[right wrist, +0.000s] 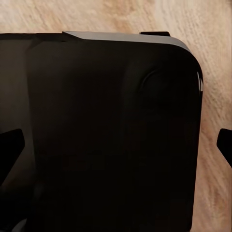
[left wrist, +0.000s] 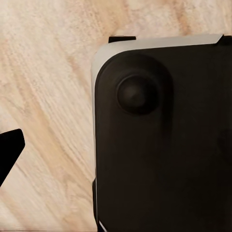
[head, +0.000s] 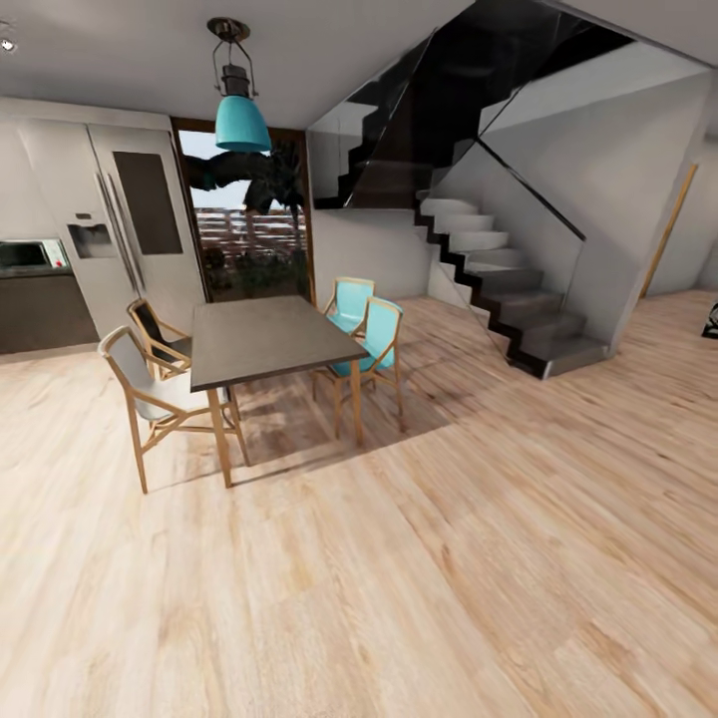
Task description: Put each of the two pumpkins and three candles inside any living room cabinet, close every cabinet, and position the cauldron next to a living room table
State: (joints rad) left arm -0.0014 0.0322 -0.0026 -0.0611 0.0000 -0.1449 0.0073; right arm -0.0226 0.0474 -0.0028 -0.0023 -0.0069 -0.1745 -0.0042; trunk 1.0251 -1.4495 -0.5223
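The pumpkins, candles, cabinet, cauldron and the living room table are out of view. In the left wrist view, one dark fingertip (left wrist: 10,149) of my left gripper (left wrist: 116,150) juts in at the frame's edge over the wooden floor; the other is lost against my black base (left wrist: 159,145). In the right wrist view, my right gripper (right wrist: 116,145) shows both fingertips (right wrist: 10,145) far apart at opposite edges, with my black base (right wrist: 111,125) beneath. Both grippers stand open and hold nothing.
A dark dining table (head: 261,341) with teal and grey chairs (head: 371,334) stands ahead to the left under a teal pendant lamp (head: 241,118). A staircase (head: 499,289) rises at the right, a fridge (head: 135,219) at the back left. A small dark object (head: 711,321) is cut off at the right edge.
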